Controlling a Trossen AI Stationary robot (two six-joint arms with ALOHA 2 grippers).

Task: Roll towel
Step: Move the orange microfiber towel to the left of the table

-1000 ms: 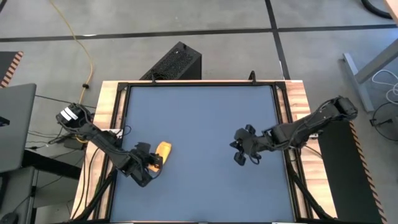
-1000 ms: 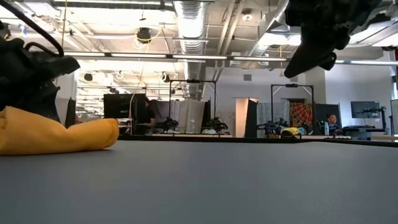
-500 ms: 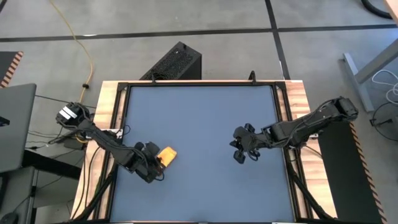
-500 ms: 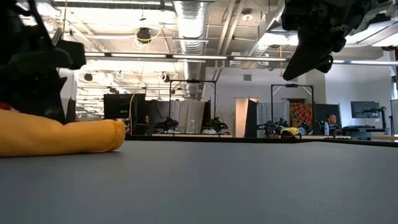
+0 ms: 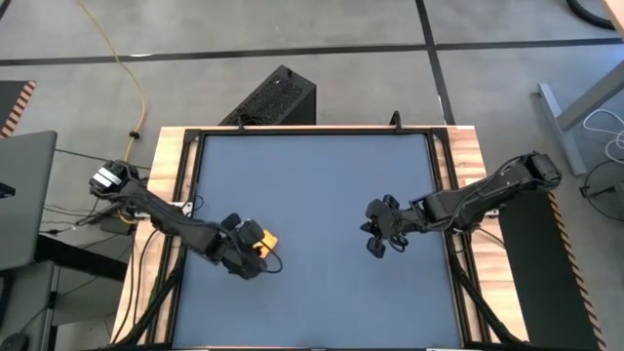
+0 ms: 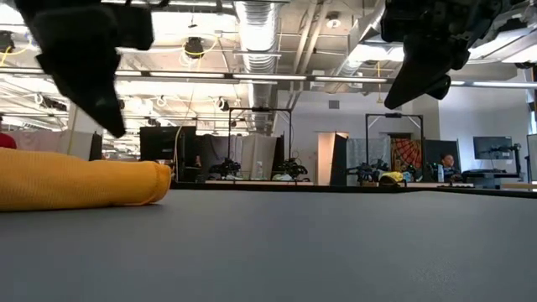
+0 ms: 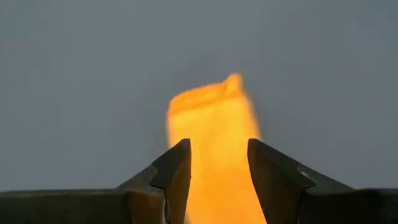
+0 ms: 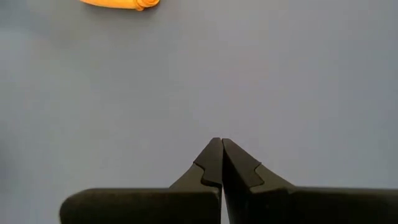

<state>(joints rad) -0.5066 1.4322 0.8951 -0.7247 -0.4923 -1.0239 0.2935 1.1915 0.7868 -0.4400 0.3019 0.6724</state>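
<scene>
We judge the small bright yellow soft cloth towel light and limp; we would grip mid-roll to prevent unwinding. It appears as a compact roll near the table's left edge. The left gripper stands part open above it. The right gripper hovers well apart, pressed together.

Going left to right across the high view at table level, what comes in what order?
Wooden left table edge → left gripper over the rolled yellow towel → bare blue tabletop → right gripper, raised and shut → wooden right table edge.
</scene>
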